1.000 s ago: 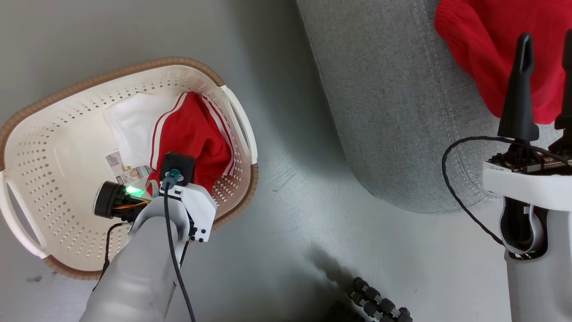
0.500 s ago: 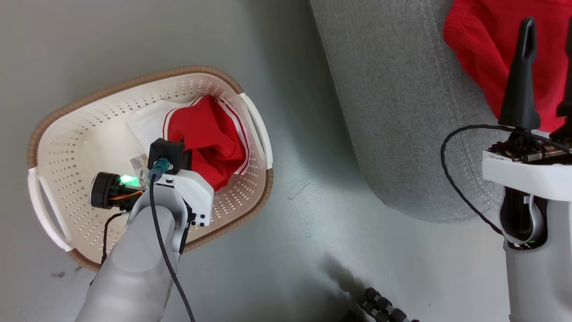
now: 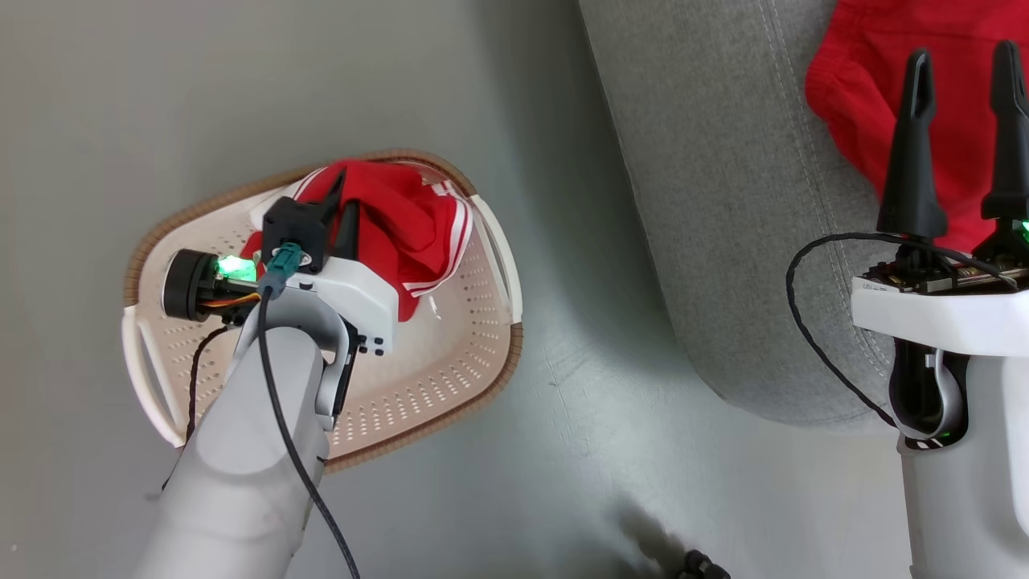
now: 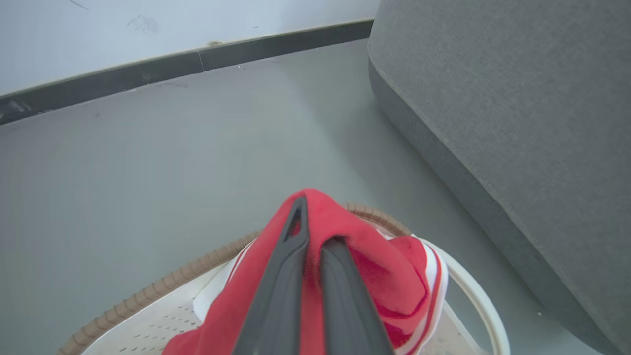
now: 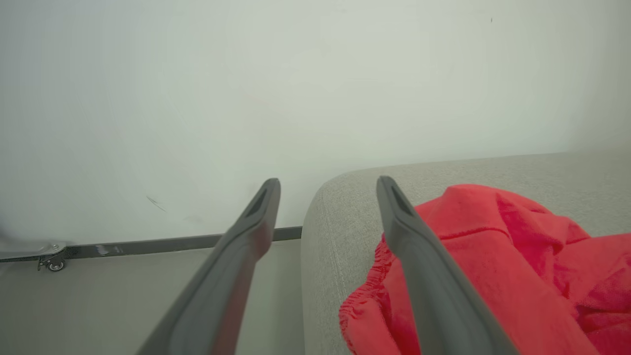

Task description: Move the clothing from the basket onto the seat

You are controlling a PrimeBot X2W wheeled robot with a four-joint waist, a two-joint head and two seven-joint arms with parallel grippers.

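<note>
Clearly the clothing point(image 4: 394, 276), seemingly soft and light, is pinched at a fold between the closed left fingers point(image 4: 283, 296); the right fingers point(image 5: 236, 261) stand open.

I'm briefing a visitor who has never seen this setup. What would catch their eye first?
First, the bright red garment pinched in the left tool over the cream basket, vivid against the grey floor. Next, a second red garment lying on the grey seat at the head view's upper right, with the right tool open in front of it.
</note>
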